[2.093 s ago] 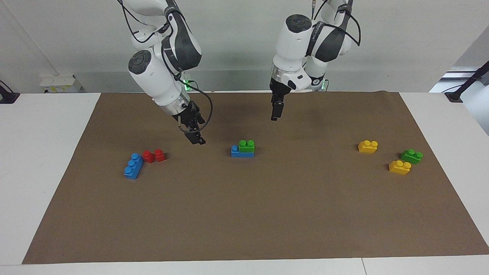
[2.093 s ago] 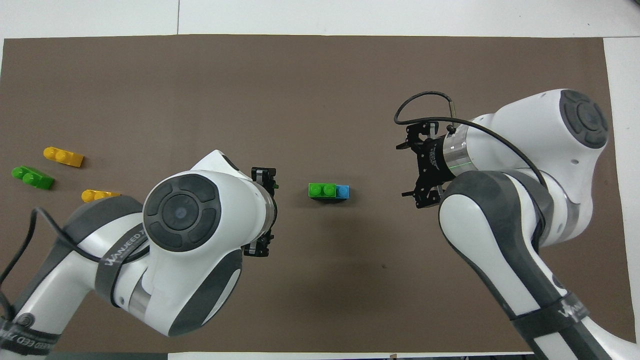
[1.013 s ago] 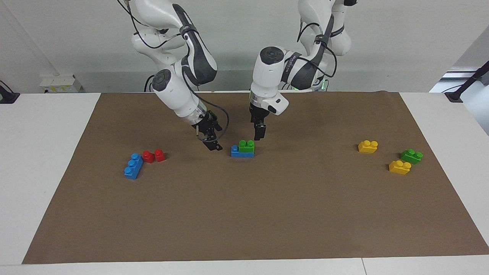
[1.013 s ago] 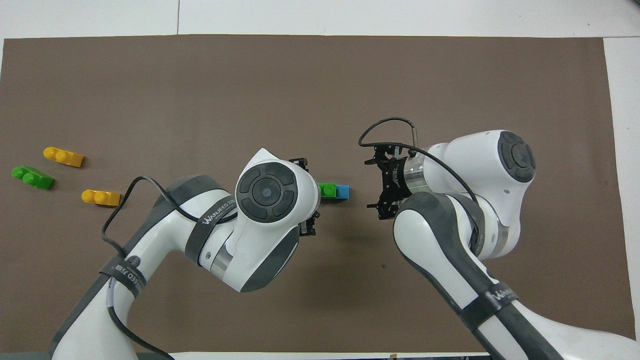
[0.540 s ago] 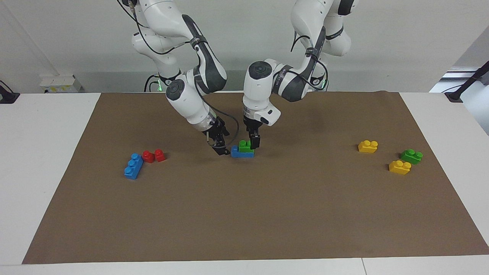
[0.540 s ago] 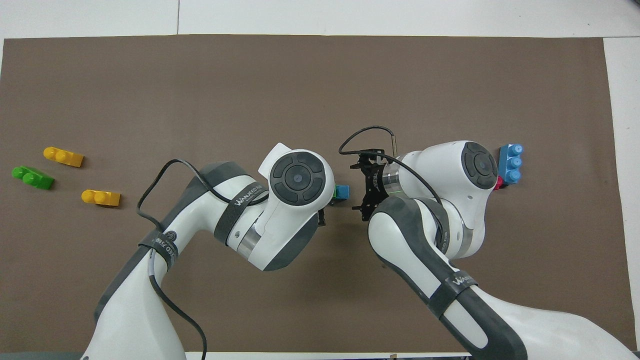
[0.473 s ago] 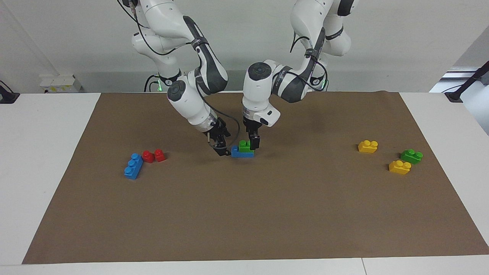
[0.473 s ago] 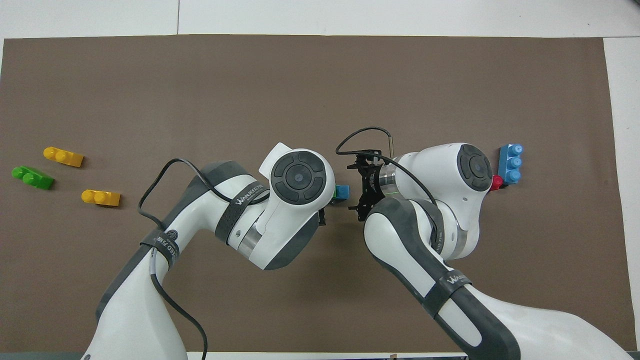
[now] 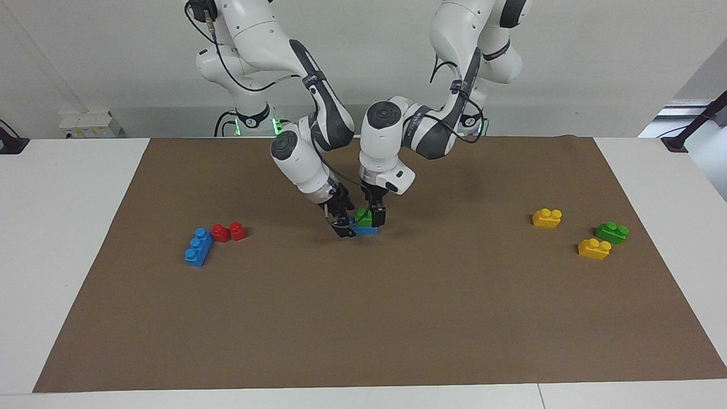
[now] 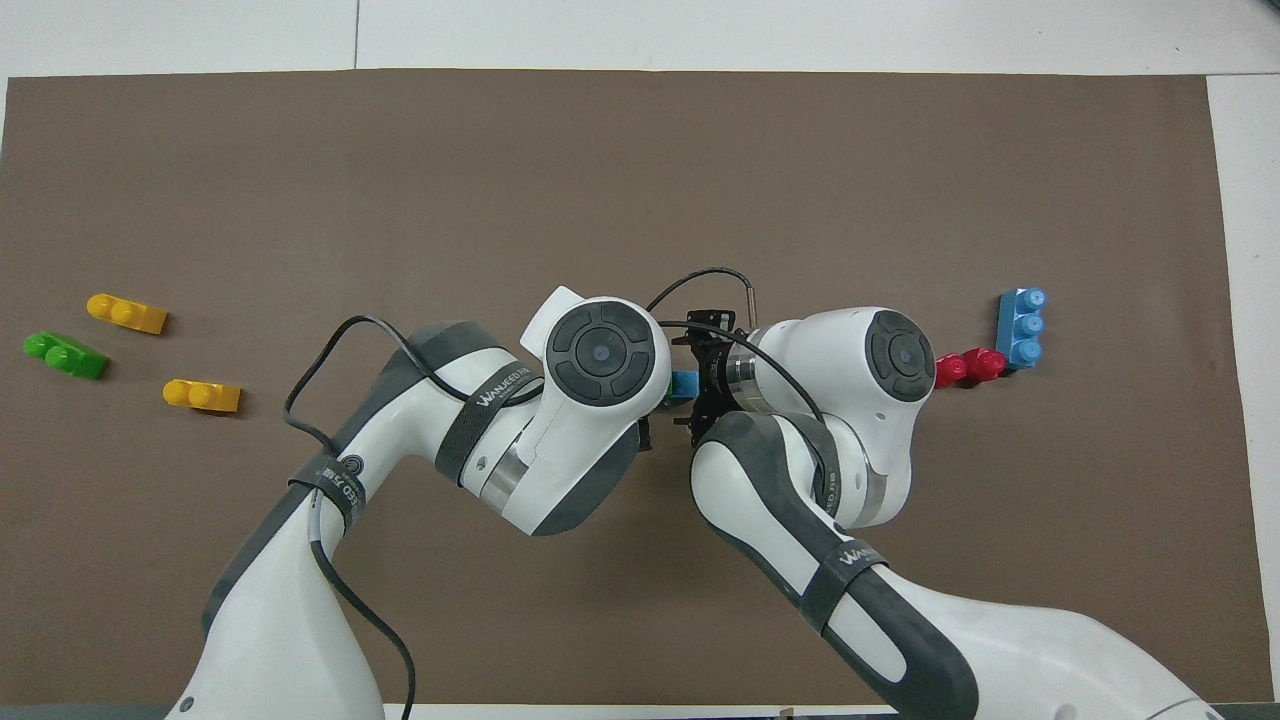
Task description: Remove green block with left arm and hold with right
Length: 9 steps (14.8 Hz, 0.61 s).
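Facing view. You have the green block (image 9: 362, 215) seated on a blue brick (image 9: 366, 229) at the middle of the brown mat (image 9: 397, 318). The left gripper (image 9: 377, 218) is down at the stack's end toward the left arm, against the green block, fingers spread and not clamped. The right gripper (image 9: 344, 227) is down at the stack's other end, beside the blue brick, fingers likewise released. Toward the right arm's end you will find a second blue brick (image 9: 198, 247) with a red piece (image 9: 229, 232) just beside it. Toward the left arm's end: two yellow bricks (image 9: 547, 217) and (image 9: 594, 249), and a second green brick (image 9: 611, 232) beside them.

Overhead view. The two wrists cover most of the stack; you see only a sliver of the green block (image 10: 667, 385) and one end of the blue brick (image 10: 684, 383) between them. The left gripper's fingertips are hidden under its wrist; the right gripper (image 10: 700, 385) shows just beside the blue end. The outlying bricks are in view: blue (image 10: 1019, 328), red (image 10: 966, 367), yellow (image 10: 126, 313) and (image 10: 201, 395), green (image 10: 65, 355).
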Each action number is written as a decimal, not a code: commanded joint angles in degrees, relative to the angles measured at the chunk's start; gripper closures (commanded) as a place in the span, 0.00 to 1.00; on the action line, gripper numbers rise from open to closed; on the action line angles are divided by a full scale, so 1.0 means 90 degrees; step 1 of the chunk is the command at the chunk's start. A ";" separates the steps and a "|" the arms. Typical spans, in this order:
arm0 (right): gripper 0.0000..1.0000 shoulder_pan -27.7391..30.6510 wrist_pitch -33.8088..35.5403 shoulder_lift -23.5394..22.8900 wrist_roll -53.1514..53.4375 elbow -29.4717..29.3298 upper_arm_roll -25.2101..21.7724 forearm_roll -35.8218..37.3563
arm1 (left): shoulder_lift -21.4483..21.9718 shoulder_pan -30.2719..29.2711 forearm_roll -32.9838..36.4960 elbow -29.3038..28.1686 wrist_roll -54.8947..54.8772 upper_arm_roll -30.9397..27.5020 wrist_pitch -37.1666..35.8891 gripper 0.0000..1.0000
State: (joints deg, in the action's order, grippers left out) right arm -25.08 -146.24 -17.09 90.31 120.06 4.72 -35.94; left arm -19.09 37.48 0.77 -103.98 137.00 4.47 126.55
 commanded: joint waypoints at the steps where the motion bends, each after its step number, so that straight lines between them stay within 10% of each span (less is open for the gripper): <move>1: 0.00 0.0032 -0.0166 -0.0044 -0.0161 0.0010 0.0012 -0.0177 | -0.0066 0.0123 0.0129 -0.0009 0.0217 -0.0097 0.0148 0.00; 9: 0.00 0.0032 -0.0401 -0.0210 -0.0210 0.0068 0.0012 -0.0187 | -0.0076 0.0123 0.0129 -0.0068 0.0217 -0.0097 0.0168 0.00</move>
State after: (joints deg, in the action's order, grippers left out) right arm -25.06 -148.42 -18.85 90.31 120.07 4.60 -35.94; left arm -19.72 37.48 0.81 -104.00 137.49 4.47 127.07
